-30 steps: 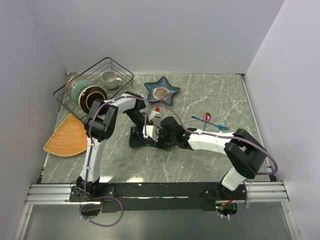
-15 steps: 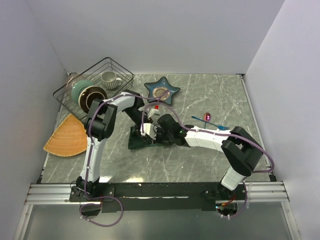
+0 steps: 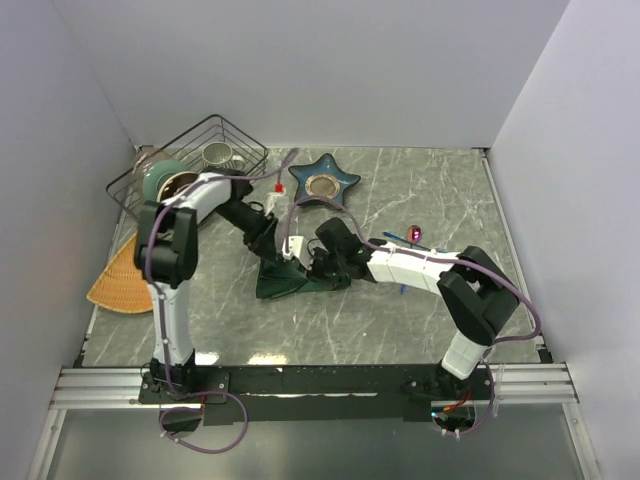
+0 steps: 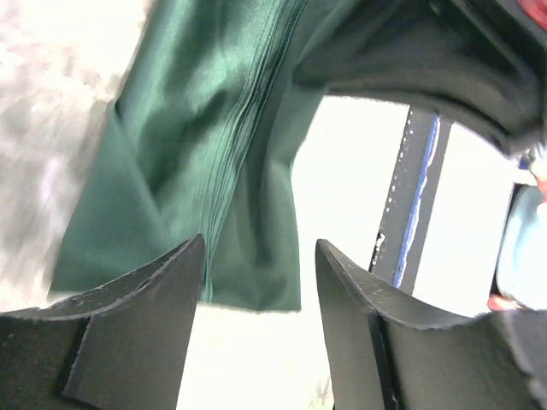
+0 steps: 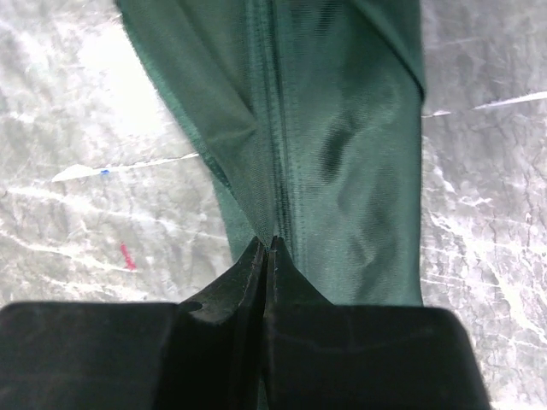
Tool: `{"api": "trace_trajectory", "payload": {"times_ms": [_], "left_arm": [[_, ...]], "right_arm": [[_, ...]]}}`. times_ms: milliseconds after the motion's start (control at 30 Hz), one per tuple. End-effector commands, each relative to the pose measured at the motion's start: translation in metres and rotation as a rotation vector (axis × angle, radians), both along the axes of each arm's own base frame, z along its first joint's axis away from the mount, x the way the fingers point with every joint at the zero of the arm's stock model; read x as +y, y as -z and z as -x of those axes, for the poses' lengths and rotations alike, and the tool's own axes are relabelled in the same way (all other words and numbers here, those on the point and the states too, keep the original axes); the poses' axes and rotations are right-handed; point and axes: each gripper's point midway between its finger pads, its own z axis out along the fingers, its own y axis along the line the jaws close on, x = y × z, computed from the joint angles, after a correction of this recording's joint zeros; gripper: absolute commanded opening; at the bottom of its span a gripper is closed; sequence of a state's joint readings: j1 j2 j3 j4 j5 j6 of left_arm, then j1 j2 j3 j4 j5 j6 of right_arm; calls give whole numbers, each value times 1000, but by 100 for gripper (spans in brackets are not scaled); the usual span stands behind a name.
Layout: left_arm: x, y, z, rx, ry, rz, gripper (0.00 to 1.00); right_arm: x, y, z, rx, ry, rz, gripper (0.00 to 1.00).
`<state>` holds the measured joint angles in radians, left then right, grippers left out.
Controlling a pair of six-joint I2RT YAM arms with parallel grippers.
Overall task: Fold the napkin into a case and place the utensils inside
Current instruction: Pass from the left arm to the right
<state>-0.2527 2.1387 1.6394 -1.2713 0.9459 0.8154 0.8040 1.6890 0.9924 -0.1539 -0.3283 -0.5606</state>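
Observation:
The dark green napkin (image 3: pixel 285 282) lies bunched in loose folds on the marble table between both grippers. My right gripper (image 3: pixel 318 268) is shut on a fold of the napkin (image 5: pixel 342 154), its fingertips (image 5: pixel 256 256) pinching a crease with cloth running away from them. My left gripper (image 3: pixel 272 243) hovers open at the napkin's upper left. In the left wrist view the napkin (image 4: pixel 205 154) hangs beyond the spread fingers (image 4: pixel 137 316), with nothing between them. The pink utensil (image 3: pixel 416 233) and the blue utensil (image 3: pixel 395 238) lie to the right, partly behind my right forearm.
A star-shaped blue dish (image 3: pixel 324 182) sits at the back centre. A wire basket (image 3: pixel 190 160) with a mug and bowls stands at the back left, with an orange-tan mat (image 3: pixel 125 275) in front of it. Walls close in on three sides.
My left gripper opened, let go of the napkin and pulled back to the upper left. My right gripper closed on a fold, and the cloth still lies about where it was.

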Motion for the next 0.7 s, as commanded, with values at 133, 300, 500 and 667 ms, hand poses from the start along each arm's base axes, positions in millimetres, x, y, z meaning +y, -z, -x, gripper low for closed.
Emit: {"api": "trace_trajectory", "payload": {"times_ms": [133, 300, 500, 667], "left_arm": [[24, -48, -27, -282, -173, 99, 62], [33, -44, -26, -443, -184, 74, 65], [35, -28, -24, -550, -135, 49, 72], [23, -15, -21, -627, -69, 25, 72]], "right_arm": [[8, -19, -21, 129, 47, -80, 0], [0, -11, -30, 277, 109, -96, 0], [-4, -9, -39, 416, 164, -132, 0], [-10, -9, -44, 467, 197, -151, 0]]}}
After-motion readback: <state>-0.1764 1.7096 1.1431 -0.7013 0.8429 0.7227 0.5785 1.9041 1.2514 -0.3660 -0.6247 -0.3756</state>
